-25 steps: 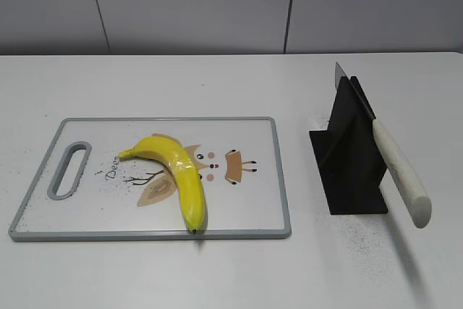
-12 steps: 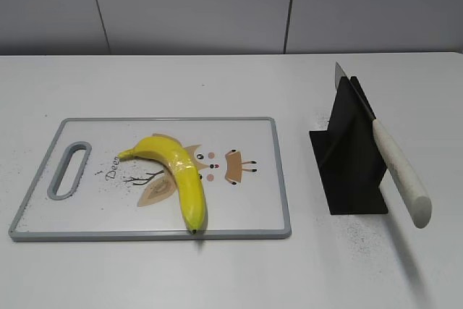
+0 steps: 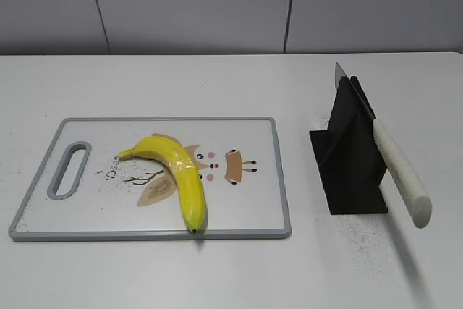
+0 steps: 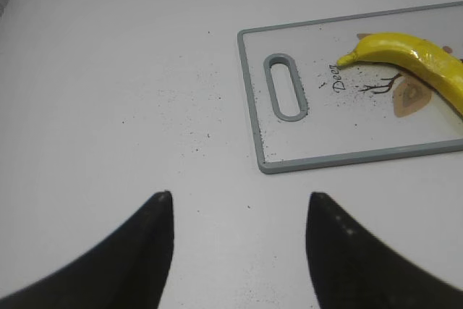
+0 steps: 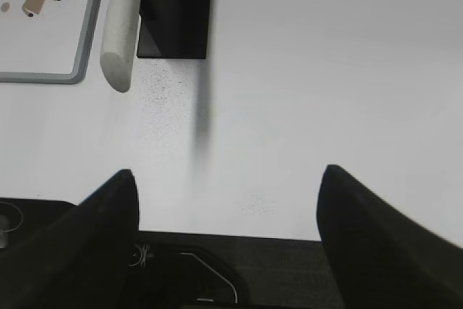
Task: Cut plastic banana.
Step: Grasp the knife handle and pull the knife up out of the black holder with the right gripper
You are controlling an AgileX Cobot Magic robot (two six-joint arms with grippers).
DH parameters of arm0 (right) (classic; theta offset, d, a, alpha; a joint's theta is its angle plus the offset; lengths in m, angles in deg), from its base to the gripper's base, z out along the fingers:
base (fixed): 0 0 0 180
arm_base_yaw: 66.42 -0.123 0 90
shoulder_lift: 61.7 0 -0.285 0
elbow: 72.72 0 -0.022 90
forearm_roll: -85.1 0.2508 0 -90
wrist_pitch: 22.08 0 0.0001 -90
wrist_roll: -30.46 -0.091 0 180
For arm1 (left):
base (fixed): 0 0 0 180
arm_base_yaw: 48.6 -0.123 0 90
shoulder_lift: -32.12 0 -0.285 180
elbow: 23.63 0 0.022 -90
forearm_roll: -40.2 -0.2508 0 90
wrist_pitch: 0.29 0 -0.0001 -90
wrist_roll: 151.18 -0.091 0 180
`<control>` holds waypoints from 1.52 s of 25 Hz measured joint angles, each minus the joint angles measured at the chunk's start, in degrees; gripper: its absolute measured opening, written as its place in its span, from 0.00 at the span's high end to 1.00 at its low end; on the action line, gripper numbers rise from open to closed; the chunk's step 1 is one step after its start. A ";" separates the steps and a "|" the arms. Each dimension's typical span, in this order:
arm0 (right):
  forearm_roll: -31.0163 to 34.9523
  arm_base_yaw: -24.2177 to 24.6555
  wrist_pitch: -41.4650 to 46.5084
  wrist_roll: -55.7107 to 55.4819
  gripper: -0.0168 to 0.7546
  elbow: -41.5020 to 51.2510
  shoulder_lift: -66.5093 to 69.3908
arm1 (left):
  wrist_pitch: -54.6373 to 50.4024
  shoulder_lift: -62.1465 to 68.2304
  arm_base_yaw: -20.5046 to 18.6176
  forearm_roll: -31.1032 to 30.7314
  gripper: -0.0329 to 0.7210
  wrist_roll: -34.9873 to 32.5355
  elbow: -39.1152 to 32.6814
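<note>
The banana lies on the board, curved, its stem end toward the slot handle and its other tip touching the board's near rim. In the left wrist view the left fingers stand wide apart over bare surface, holding nothing; the board sits ahead of them and off to their right, well apart, with the banana farther right still, beyond the handle slot. The right fingers are also spread wide and empty, high over the surface near its front edge. Ahead of them and to their left stands the black holder, and the knife's pale handle sticks out from it toward the fingers, not touching them. In the exterior view the knife rests slanted in the holder, blade up at the back, handle jutting forward past the stand, just right of the board. Neither gripper shows in the exterior view.
</note>
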 joint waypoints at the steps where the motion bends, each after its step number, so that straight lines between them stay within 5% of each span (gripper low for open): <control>1: 0.18 0.00 0.00 -0.45 0.23 -1.11 2.33 | 0.00 0.00 0.00 0.00 0.23 0.00 0.00; 10: 2.66 -1.56 -0.11 -2.36 0.23 -7.85 20.42 | 0.00 0.00 0.00 0.00 0.23 0.00 0.00; 23: 1.27 -18.31 -0.33 -8.11 0.23 -18.87 48.33 | 0.00 0.00 0.00 0.00 0.25 0.03 0.00; 38: -0.65 -18.88 -6.02 -10.92 0.25 -19.05 66.64 | 0.00 0.00 0.00 0.00 0.26 0.04 0.00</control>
